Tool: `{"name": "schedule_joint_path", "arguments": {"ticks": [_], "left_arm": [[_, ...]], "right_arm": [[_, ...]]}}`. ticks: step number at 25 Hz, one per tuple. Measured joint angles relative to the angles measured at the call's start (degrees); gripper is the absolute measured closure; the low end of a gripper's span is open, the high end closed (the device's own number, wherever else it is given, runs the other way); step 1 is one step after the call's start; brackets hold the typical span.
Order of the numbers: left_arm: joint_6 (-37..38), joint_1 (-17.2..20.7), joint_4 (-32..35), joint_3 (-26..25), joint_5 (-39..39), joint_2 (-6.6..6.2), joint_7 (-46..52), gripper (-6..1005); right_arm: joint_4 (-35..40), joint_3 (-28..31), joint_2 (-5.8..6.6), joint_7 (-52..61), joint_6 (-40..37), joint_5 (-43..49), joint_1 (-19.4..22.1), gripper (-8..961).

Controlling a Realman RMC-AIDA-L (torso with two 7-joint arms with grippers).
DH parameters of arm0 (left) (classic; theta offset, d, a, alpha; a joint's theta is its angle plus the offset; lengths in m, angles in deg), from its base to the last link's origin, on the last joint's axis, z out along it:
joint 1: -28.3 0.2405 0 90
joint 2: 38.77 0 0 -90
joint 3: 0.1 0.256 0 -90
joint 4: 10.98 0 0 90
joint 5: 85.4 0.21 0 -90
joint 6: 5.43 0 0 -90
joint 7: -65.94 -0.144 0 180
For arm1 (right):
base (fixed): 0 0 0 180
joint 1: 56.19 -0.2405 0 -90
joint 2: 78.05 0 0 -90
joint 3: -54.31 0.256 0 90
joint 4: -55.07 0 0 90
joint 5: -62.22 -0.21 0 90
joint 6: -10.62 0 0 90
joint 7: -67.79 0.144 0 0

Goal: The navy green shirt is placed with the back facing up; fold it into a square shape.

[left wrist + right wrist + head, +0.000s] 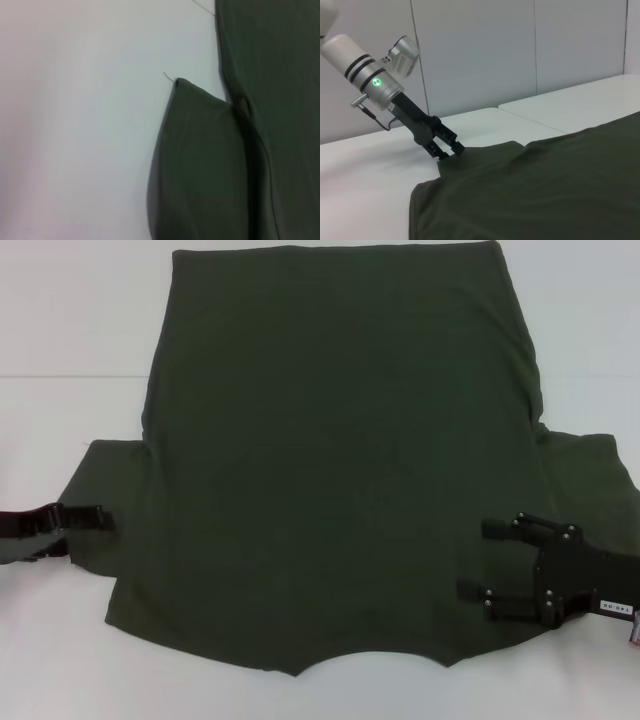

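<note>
The navy green shirt (330,460) lies flat on the white table (60,320) with its plain back up, hem at the far side and neckline at the near edge. My left gripper (100,518) rests low on the outer edge of the shirt's left sleeve (210,165). In the right wrist view the left gripper (449,151) has its two fingers a little apart, tips touching the sleeve cloth (545,190). My right gripper (475,560) hovers open over the shirt's right shoulder, next to the right sleeve (590,470), with nothing between its fingers.
White tabletop surrounds the shirt, with a seam (70,376) running across it on the far left. Grey wall panels (520,50) stand behind the table on the left arm's side. The shirt's neckline lies close to the near table edge.
</note>
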Motion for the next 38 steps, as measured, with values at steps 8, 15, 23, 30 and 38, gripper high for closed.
{"name": "schedule_joint_path", "arguments": {"ticks": [8,15,23,30,38], "left_arm": [[-0.2,-0.7,-0.1,0.9,0.0,0.42,-0.1,99],[-1.2,-1.0,0.4,3.2,0.1,0.83,-0.5,149],[-3.6,-1.4,0.6,5.7,0.4,1.28,-0.1,292],[-3.9,-1.5,0.7,5.7,0.5,1.18,-0.1,552],[-4.3,-1.2,1.3,5.8,0.1,1.27,-0.8,873]], "right_arm": [[-0.1,0.0,0.00,-0.1,0.0,0.0,0.0,27],[-0.1,0.0,0.00,-0.1,0.0,0.0,0.0,26],[-0.2,0.1,0.00,0.0,0.0,-0.2,-0.1,26],[-0.2,0.2,0.00,0.1,-0.1,-0.3,-0.1,26],[-0.2,0.3,0.00,0.1,0.0,-0.4,-0.2,26]]}}
